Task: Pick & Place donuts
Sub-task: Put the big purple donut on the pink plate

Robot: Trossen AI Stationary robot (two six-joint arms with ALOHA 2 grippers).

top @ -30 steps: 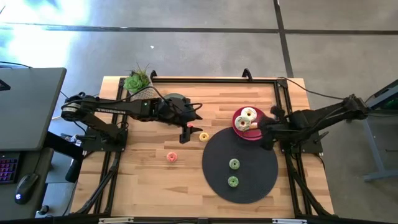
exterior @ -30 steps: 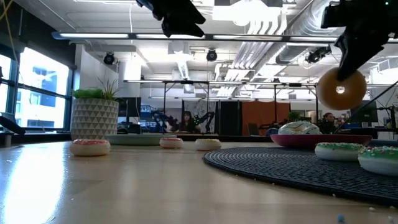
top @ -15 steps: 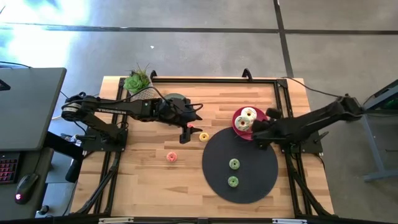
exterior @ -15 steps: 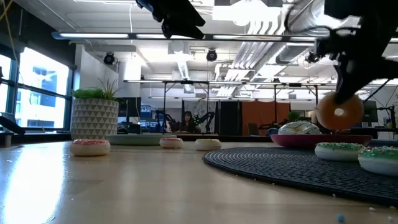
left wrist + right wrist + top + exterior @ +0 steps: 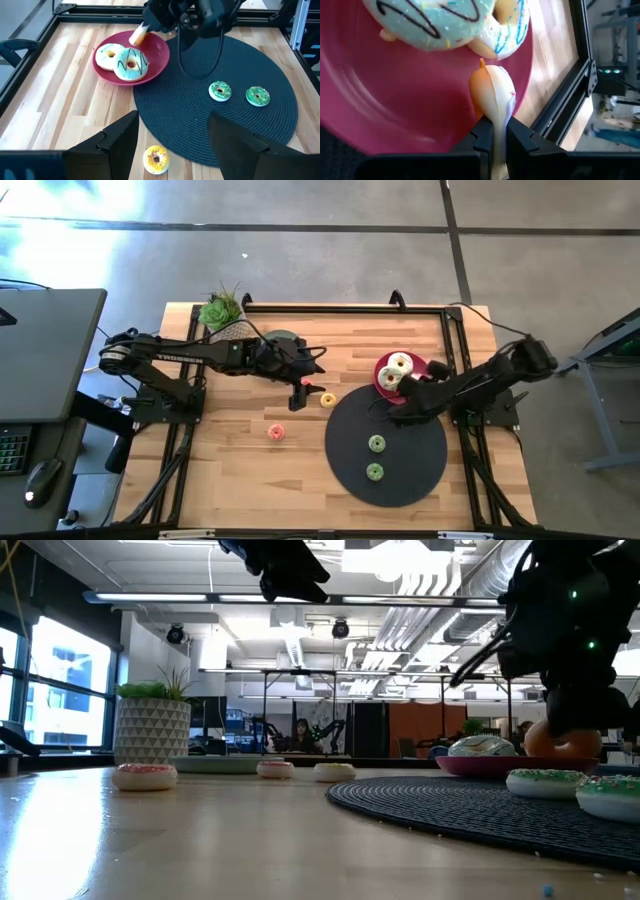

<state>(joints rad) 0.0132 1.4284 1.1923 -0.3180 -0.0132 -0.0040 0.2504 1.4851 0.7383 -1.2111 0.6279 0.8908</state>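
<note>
My right gripper (image 5: 402,393) is shut on the larger pink-iced donut (image 5: 492,95) and hangs low over the pink plate (image 5: 385,388). The white donut (image 5: 400,364) and the white-green donut (image 5: 390,379) lie on that plate. Two green donuts (image 5: 376,443) (image 5: 374,472) lie flat on the black round mat (image 5: 420,470). The yellow donut (image 5: 327,399) and the salmon donut (image 5: 276,432) lie on the bare wood. A small red donut (image 5: 275,769) shows in the low view. My left gripper (image 5: 304,387) hovers open above the table near the yellow donut. My right gripper pinches the pink-iced donut by its ring (image 5: 492,117), one finger (image 5: 481,142) on each flat face. The fingers come from above, slanting in from the table's right. The donut stands on edge below them (image 5: 562,743), over the plate; whether it touches the plate I cannot tell.
A potted plant (image 5: 225,315) stands at the far left of the table. The sage-green plate (image 5: 285,338) lies partly under my left arm. A black metal frame (image 5: 455,340) runs along the table's edges. Bare wood lies near the table's near left corner.
My right gripper has come almost straight down with the pink-iced donut, from high over the plate to low over the plate. It has stayed shut on the donut.
</note>
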